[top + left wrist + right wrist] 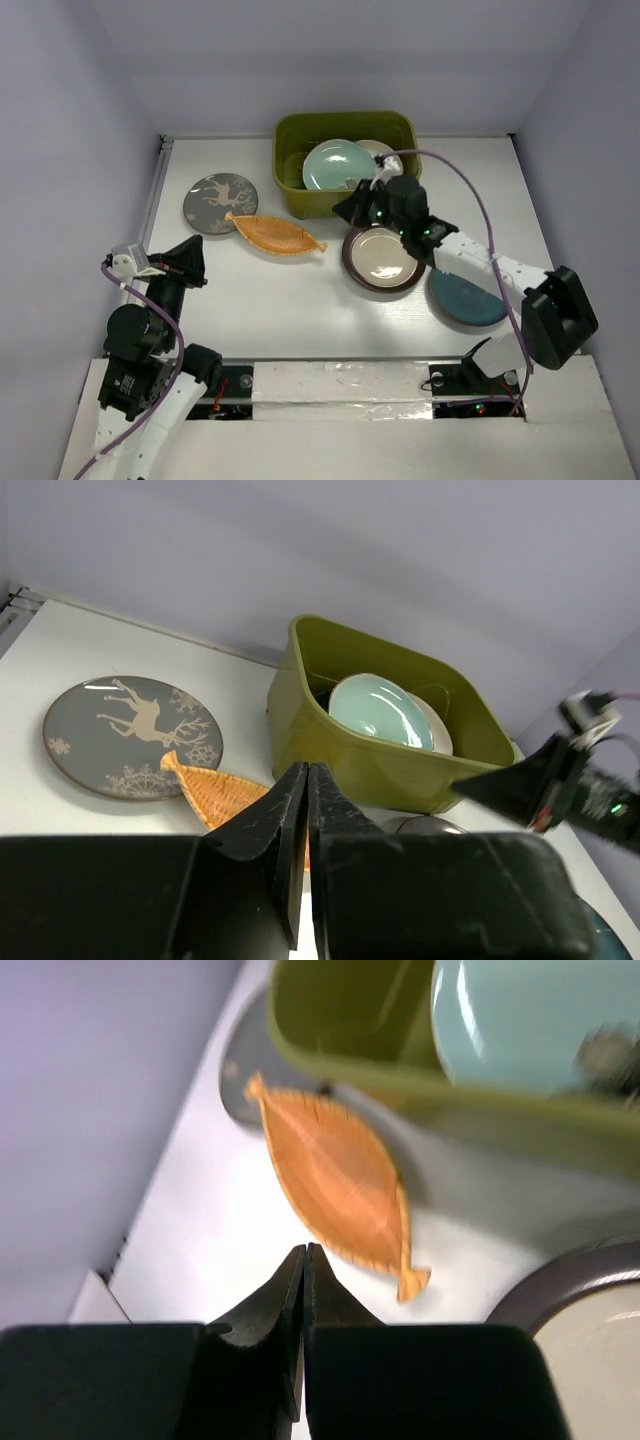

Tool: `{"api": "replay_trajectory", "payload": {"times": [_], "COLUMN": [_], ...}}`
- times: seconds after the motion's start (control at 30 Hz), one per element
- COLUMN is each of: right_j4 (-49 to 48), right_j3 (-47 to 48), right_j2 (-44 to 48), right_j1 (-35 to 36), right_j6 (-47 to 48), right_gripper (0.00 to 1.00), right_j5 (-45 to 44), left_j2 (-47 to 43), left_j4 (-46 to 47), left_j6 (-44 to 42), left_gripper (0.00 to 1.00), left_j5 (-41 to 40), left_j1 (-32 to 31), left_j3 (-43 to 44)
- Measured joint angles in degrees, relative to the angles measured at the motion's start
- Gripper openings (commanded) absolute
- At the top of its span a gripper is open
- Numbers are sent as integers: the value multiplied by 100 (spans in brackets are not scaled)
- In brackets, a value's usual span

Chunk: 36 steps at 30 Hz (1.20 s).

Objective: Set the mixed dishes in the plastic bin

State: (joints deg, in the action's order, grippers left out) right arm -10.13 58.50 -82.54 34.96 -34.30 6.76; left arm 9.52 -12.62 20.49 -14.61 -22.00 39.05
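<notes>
Glazed dishes and smooth plastic, set on a matt white table point(290, 300).
The olive-green plastic bin point(350, 750) is moulded smooth, with a soft sheen. Bright highlights are carried by the glossy glaze of the pale green plate point(378, 710). A duller, satin glaze is seen on the grey deer plate point(120, 735). The orange leaf-shaped plate point(340, 1180) is ribbed and rough-edged. The brown-rimmed cream plate point(380, 258) is glazed smooth.

**Two plates in the bin, four on the table**

The olive-green bin point(345, 118) stands at the table's far side. In it a pale teal plate point(335, 165) leans tilted, with a cream plate point(377, 148) behind. To its left lie a grey deer plate point(220, 203) and an orange leaf plate point(275, 233), touching. In front lie a brown-rimmed plate point(380, 258) and a dark teal plate point(468, 298).
</notes>
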Motion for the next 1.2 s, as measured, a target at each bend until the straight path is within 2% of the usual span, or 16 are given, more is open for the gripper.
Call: {"api": "replay_trajectory", "payload": {"times": [0.03,0.1,0.13,0.23,0.43,0.77,1.1,1.2], "right_j4": [-101,-197,-192,-232,-352,-472,-560,-542], "right_j3": [-157,-315,-332,-334,-273,170,348,243], "right_j2": [-74,-308,-450,-780,-1349,-2251,-2487,-2472], "right_j1": [153,289,304,306,372,713,1185,1401], "right_j6": [0,-7,17,138,264,304,195,129], "right_gripper": [15,29,44,60,62,61,49,43], "right_j5": [0,-20,-42,-173,-413,-549,-542,-424], "left_j2": [2,4,9,24,26,26,26,26], "left_j4": [0,0,0,-2,-2,-2,-2,0], "left_j6": [0,0,0,0,7,0,0,0], "left_gripper": [1,0,0,3,20,23,23,23], "left_j5": [2,4,4,11,26,26,26,52], "left_j1": [0,0,0,0,0,0,0,0], "left_j3": [0,0,0,0,0,0,0,0]}}
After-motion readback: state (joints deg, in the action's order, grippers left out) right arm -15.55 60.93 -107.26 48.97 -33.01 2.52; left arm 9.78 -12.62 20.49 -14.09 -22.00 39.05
